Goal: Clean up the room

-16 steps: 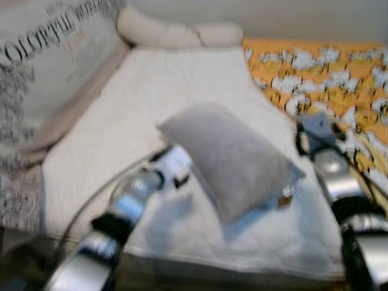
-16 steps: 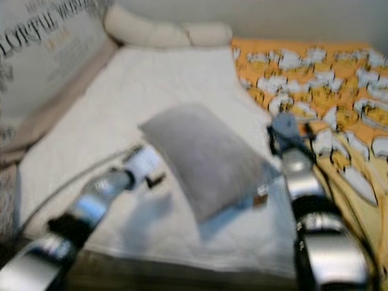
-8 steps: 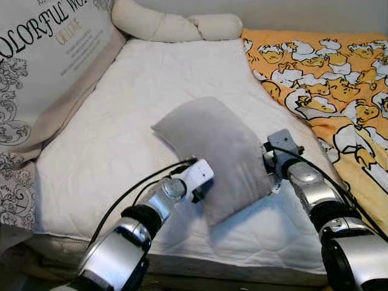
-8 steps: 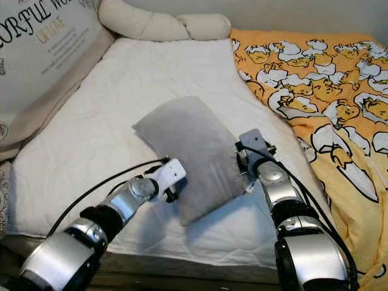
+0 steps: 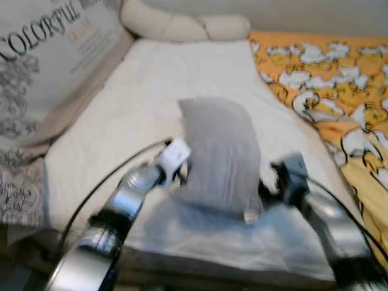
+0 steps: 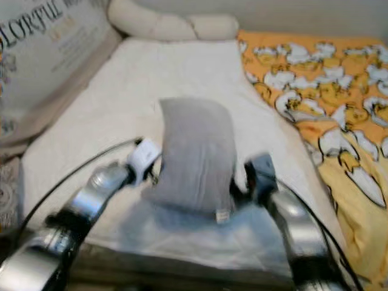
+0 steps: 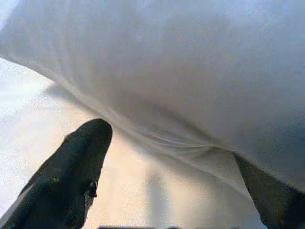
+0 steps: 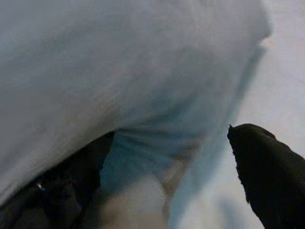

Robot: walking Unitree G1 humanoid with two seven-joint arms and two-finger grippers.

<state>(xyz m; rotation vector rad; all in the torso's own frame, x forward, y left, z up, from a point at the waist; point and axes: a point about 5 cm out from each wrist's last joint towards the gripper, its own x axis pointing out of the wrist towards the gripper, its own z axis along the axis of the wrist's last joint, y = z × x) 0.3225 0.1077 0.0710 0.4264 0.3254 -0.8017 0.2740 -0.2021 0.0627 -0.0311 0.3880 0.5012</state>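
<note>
- Grey pillow [image 5: 217,154] at centre of the white mattress [image 5: 145,91], raised between both arms.
- Left gripper [image 7: 171,157] at its 9 o'clock, fingers spread around the edge.
- Right gripper [image 8: 167,167] at 3 o'clock, likewise spread.

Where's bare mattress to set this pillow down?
Free: the white mattress between the grey pillow and the cream bolster, bordered by the printed headboard cushion. Crowded: the duck blanket covers the right side.

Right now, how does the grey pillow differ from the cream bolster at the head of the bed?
The grey pillow is flat and rectangular; the cream bolster is long and twisted. The grey pillow stands up between both arms; the cream bolster lies untouched against the wall. Both are soft bedding on the white mattress.
</note>
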